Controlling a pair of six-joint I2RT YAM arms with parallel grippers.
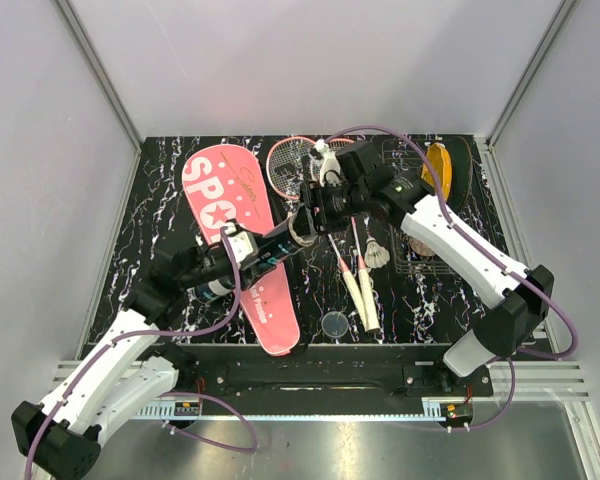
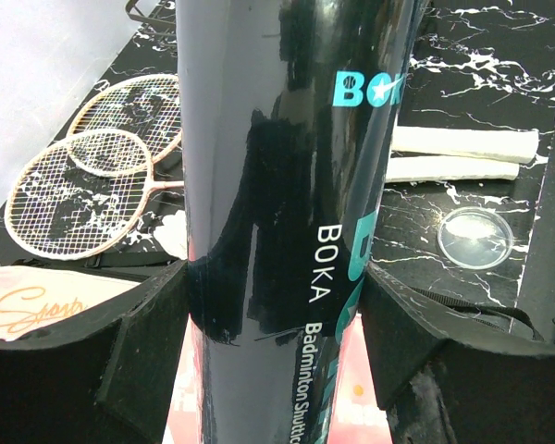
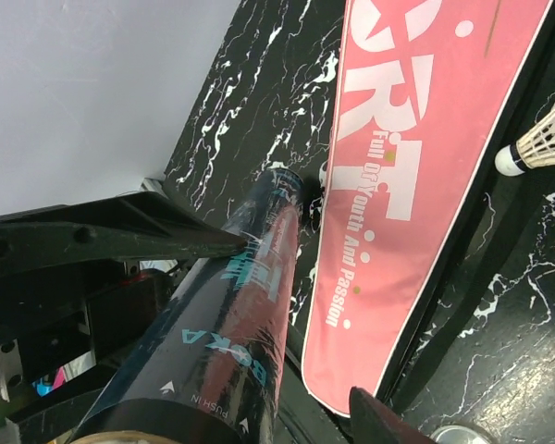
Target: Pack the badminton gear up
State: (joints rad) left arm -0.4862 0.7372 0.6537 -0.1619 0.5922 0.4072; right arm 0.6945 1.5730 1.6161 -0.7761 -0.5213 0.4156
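My left gripper [image 1: 242, 250] [image 2: 277, 277] is shut on the black tube [image 1: 270, 252] [image 2: 287, 139] [image 3: 231, 314], pads pressed on both sides, and holds it slanted above the pink cover [image 1: 230, 215] [image 3: 416, 166]. My right gripper [image 1: 305, 222] [image 3: 305, 324] stands open at the tube's upper end, one finger [image 3: 120, 231] resting against the tube wall and nothing held. Two pink-framed rackets [image 1: 292, 165] [image 2: 83, 185] lie crossed behind, with their white handles [image 1: 362, 290] [image 2: 462, 153] toward the front. One shuttlecock [image 1: 380, 255] [image 3: 546, 139] lies by the handles, and another [image 1: 326, 158] rests between the pink cover and the rackets.
A yellow oval disc [image 1: 438, 170] lies at the back right of the black marbled mat [image 1: 160, 200]. A small clear round cup [image 1: 334, 322] [image 2: 474, 238] sits near the front edge beside the handles. White walls enclose the table on three sides.
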